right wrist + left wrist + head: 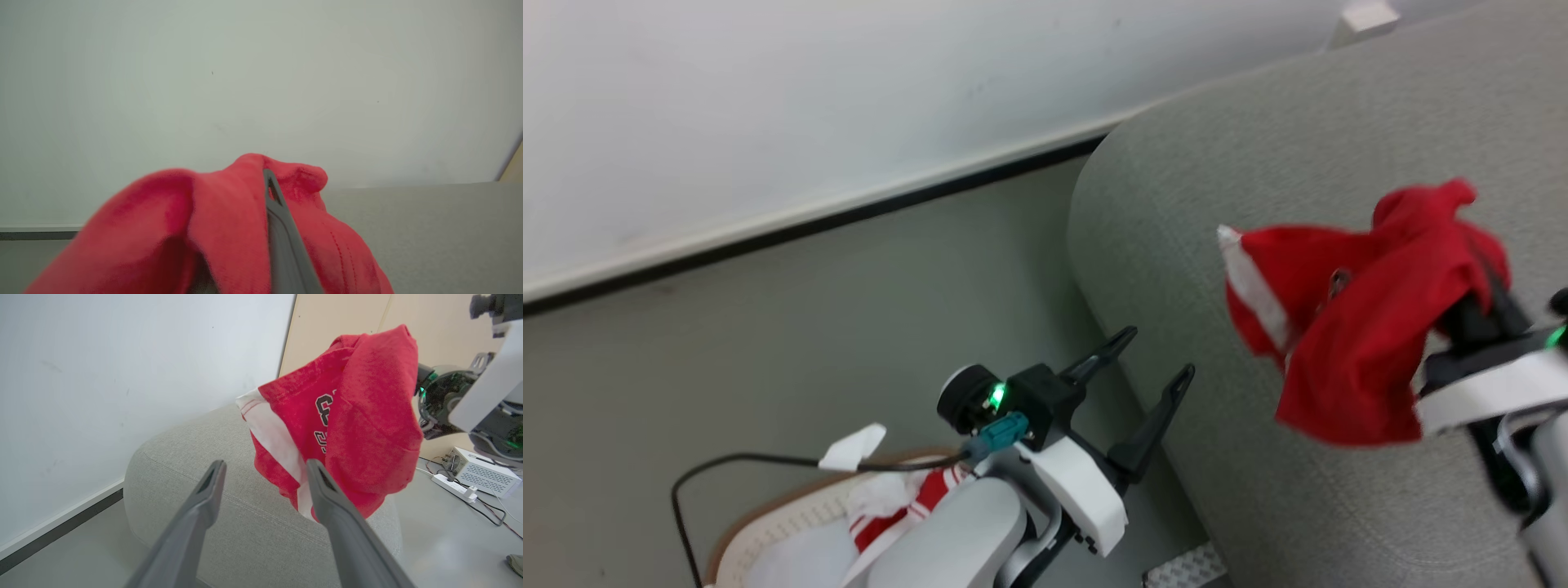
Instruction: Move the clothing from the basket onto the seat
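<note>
Right end effector (1476, 292) pinching red garment (1347, 327) over seat (1258, 163)
Garment hangs bunched above seat's top; left end effector (1156, 351) spread, empty, beside seat's rounded edge; more striped clothing (923, 494) in basket (792, 510) on floor (809, 327)

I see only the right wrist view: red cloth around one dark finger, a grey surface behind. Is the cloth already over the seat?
Observer: Yes. In the head view the red garment hangs from the right gripper over the grey seat, not yet lying on it.
Operator: And the other arm?
Observer: The left gripper is open and empty, pointing at the seat.
Operator: Is anything left to move?
Observer: Yes. A red and white striped piece lies in the basket.
</note>
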You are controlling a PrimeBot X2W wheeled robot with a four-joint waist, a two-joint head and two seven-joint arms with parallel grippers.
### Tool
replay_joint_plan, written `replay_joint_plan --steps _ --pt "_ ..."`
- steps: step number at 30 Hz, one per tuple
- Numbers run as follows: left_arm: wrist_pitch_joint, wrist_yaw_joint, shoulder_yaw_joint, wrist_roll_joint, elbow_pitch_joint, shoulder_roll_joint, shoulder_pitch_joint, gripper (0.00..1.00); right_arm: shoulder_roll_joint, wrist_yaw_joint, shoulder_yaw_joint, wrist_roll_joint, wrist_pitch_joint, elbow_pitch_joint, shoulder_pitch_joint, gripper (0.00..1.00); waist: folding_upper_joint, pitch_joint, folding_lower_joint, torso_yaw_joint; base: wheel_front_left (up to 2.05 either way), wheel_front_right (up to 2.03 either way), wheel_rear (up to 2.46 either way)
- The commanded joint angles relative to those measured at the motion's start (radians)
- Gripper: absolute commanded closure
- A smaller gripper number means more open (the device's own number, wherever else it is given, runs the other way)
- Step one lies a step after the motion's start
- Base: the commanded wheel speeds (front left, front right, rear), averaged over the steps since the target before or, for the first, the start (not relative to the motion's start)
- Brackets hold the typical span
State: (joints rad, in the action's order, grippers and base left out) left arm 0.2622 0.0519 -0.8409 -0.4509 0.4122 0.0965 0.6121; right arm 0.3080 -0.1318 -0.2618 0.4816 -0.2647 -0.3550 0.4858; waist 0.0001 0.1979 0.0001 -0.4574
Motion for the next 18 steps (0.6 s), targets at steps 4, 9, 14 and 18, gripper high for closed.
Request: replay_joint_plan --steps 4,9,14,18 --pt "-0.013 0.002 -0.007 0.034 -0.009 0.012 0.061 0.00 0.067 0.002 0.040 -0.016 0.001 -0.064 0.152 1.00 -0.0001 0.166 -0.0001 0.108 0.00 0.00 0.00" --pt "-0.008 -0.007 -0.007 0.056 -0.022 0.006 0.121 0.00 0.139 0.002 0.110 -0.027 0.001 -0.169 0.316 1.00 -0.0001 0.275 -0.0001 0.188 0.00 0.00 0.00" --pt "-0.007 -0.011 -0.010 0.077 -0.030 -0.001 0.171 0.00 0.232 0.002 0.142 -0.033 0.007 -0.283 0.487 1.00 -0.0001 0.368 -0.0001 0.259 0.00 0.00 0.00" --pt "-0.005 -0.016 -0.006 0.083 -0.030 -0.004 0.198 0.00 0.295 0.002 0.160 -0.064 0.015 -0.385 0.604 1.00 -0.0001 0.422 -0.0001 0.304 0.00 0.00 0.00"
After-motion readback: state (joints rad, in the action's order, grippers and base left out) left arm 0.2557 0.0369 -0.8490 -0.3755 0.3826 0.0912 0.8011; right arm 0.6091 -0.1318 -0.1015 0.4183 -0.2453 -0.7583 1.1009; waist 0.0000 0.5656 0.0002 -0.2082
